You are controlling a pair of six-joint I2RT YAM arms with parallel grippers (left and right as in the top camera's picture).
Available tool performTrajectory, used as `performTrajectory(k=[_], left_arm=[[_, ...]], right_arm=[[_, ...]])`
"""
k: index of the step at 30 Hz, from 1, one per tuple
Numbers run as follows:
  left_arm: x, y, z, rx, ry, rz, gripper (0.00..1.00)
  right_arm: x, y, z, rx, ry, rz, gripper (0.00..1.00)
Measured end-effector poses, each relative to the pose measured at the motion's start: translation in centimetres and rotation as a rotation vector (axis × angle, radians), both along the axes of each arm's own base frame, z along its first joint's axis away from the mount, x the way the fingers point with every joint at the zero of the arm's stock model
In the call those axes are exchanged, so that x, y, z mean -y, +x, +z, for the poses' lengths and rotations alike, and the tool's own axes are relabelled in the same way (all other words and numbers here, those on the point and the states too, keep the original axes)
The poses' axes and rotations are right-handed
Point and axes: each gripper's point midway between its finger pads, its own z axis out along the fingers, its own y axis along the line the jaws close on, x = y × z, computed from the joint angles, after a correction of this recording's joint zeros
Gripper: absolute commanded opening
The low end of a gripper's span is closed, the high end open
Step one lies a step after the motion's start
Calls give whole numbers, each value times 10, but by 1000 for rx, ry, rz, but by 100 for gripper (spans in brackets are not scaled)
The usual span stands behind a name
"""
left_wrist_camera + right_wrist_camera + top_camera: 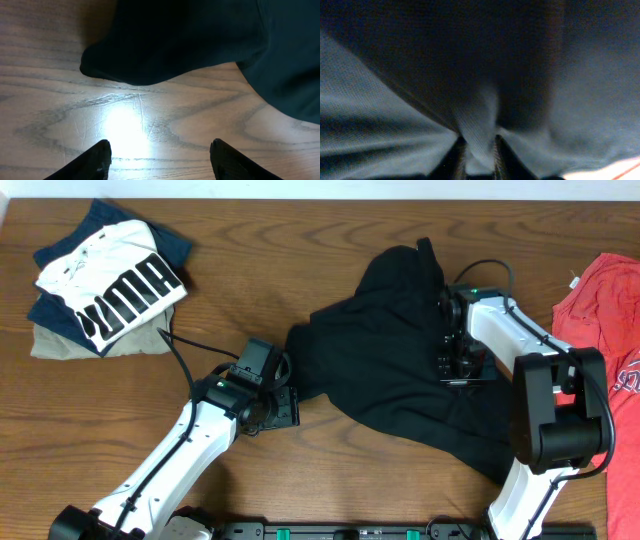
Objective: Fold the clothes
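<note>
The black garment (385, 355) lies crumpled across the middle and right of the wooden table. Its white logo is not visible. My right gripper (458, 360) sits on the garment's right part and is shut on a pinched fold of the black fabric (479, 135), which fills the right wrist view. My left gripper (280, 405) is at the garment's lower left edge. In the left wrist view its fingers (157, 157) are open and empty over bare wood, with a rounded corner of the garment (135, 60) just ahead of them.
A stack of folded clothes with a white PUMA shirt (115, 285) on top sits at the back left. A red T-shirt (605, 310) lies at the right edge, close to my right arm.
</note>
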Motion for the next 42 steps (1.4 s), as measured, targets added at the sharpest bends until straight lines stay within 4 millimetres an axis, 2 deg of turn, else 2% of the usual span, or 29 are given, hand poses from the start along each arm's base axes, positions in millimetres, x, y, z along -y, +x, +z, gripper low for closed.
performTrajectory(k=[4,7,11,15,18,23,26,35,38,42], left_arm=[[0,0,0,0,0,0,65],[0,0,0,0,0,0,65],[0,0,0,0,0,0,65],[0,0,0,0,0,0,65],[0,0,0,0,0,0,65],[0,0,0,0,0,0,65],[0,0,0,-2,1,0,65],[0,-1,0,-3,2,0,65],[-1,-1,0,-4,2,0,65],[-1,-1,0,-5,3,0,65]], right_arm=[[1,11,13,21,-10,1,29],[1,15,14,33,-7,0,31],[0,19,13,50,-3,-1,38],[-6,27,11,85,25,-11,54],[-15,34,8,113,78,-16,53],[-22,43,6,149,117,-20,45],[-23,49,5,171,121,-16,37],[-23,53,0,196,119,-21,31],[-22,47,-5,181,117,-16,4],[-21,46,-5,180,111,-28,1]])
